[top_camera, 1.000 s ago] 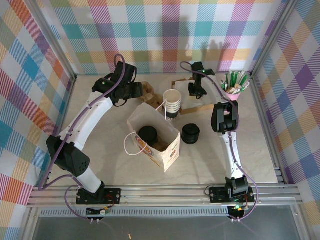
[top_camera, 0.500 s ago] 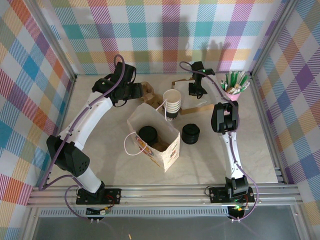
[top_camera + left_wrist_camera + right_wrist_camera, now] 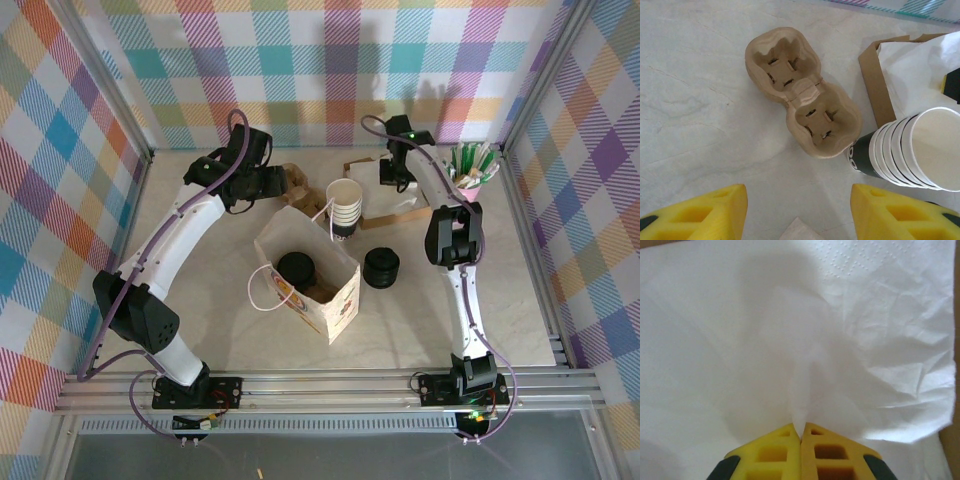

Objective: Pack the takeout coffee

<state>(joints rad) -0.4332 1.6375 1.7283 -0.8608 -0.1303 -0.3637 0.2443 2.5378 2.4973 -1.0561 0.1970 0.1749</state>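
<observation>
Right arm's wrist has lifted a little since a second ago. The right claw (image 3: 801,432) is now pinched shut on the white napkin (image 3: 850,340), tenting it upward. Everything else is unmoved. Pale marbled bench (image 3: 230,335), plaid walls (image 3: 330,60). Takeout coffee (image 3: 297,267) stands inside the open paper bag (image 3: 335,300), black lid showing. Left arm is stretched far forward; left claw (image 3: 797,195) hangs open above the pulp cup carrier (image 3: 802,97), which touches the lidless cup stack (image 3: 920,150).
</observation>
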